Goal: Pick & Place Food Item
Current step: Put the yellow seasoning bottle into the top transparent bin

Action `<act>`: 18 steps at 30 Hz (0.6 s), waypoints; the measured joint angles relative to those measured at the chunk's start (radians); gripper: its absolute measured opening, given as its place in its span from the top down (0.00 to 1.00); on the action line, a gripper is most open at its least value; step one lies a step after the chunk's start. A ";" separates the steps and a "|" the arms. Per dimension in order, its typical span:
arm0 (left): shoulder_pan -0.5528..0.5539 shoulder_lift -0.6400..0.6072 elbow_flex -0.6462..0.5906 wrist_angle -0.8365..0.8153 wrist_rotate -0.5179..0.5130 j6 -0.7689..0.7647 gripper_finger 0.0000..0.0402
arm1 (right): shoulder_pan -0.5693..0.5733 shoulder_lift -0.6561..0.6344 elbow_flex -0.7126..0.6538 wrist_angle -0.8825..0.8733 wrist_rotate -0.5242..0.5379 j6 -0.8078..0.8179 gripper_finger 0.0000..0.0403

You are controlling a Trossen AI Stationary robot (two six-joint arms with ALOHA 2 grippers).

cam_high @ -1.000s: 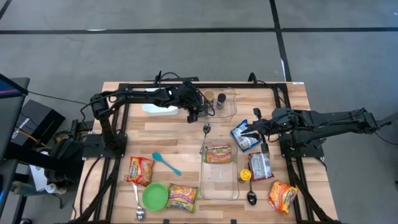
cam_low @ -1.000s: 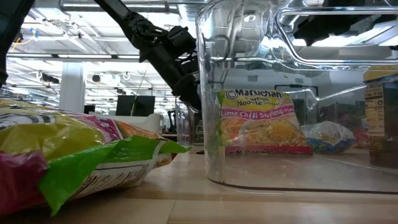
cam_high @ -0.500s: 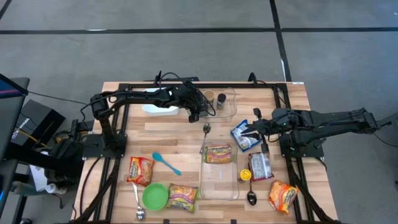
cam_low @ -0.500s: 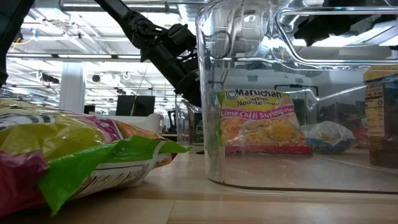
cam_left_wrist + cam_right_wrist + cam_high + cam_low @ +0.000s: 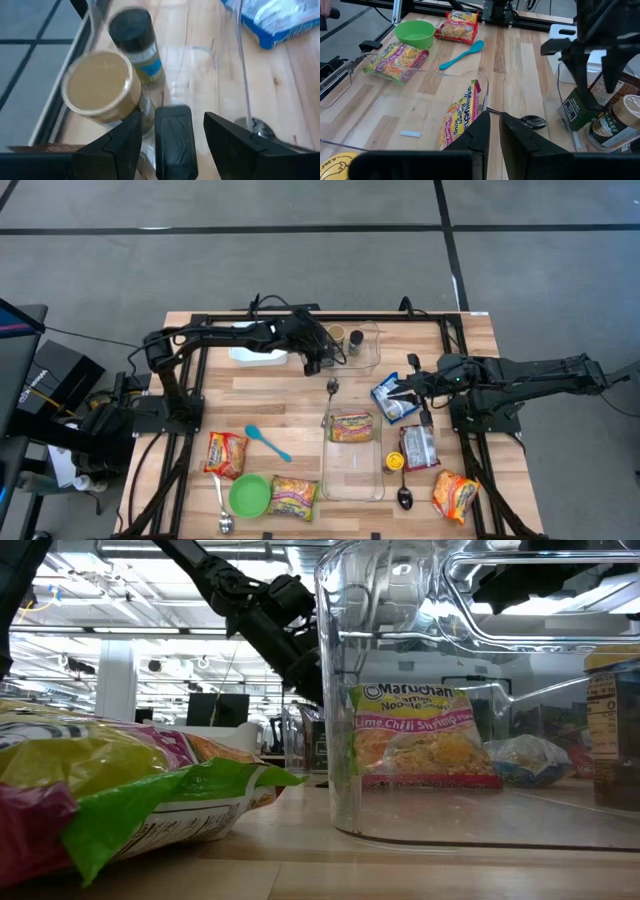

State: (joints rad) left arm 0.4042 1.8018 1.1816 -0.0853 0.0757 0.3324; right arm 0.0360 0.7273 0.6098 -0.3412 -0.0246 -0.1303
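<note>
While the left pincer point(image 5: 313, 363) hangs open just beside the jars in the clear tub point(image 5: 372, 350) at the table's far edge, it should drop squarely over the black-capped jar point(image 5: 134, 42). That jar stands upright, cap up. Right pincer point(image 5: 403, 390) looks nearly closed by the blue packet point(image 5: 391, 398).

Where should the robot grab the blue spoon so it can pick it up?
Best by the thin handle, coming straight down from above. The blue spoon lies flat on the table with open wood all round, and a pincer closes across its narrow handle more easily than its wider bowl.
</note>
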 joint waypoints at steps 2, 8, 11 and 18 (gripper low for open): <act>0.000 -0.026 0.000 -0.003 0.000 -0.015 0.49 | 0.000 0.000 0.000 -0.002 0.000 0.000 0.91; 0.000 -0.135 0.000 -0.001 0.000 -0.087 0.51 | 0.000 0.000 0.000 -0.003 0.000 0.000 0.91; 0.000 -0.201 0.000 -0.004 0.000 -0.136 0.54 | 0.000 0.000 0.000 -0.003 0.000 0.000 0.91; 0.000 -0.364 0.000 -0.105 0.000 -0.190 0.62 | 0.000 0.000 0.000 -0.011 0.000 0.000 0.91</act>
State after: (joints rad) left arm 0.4042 1.4374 1.1820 -0.1904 0.0761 0.1429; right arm 0.0364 0.7269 0.6098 -0.3523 -0.0246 -0.1303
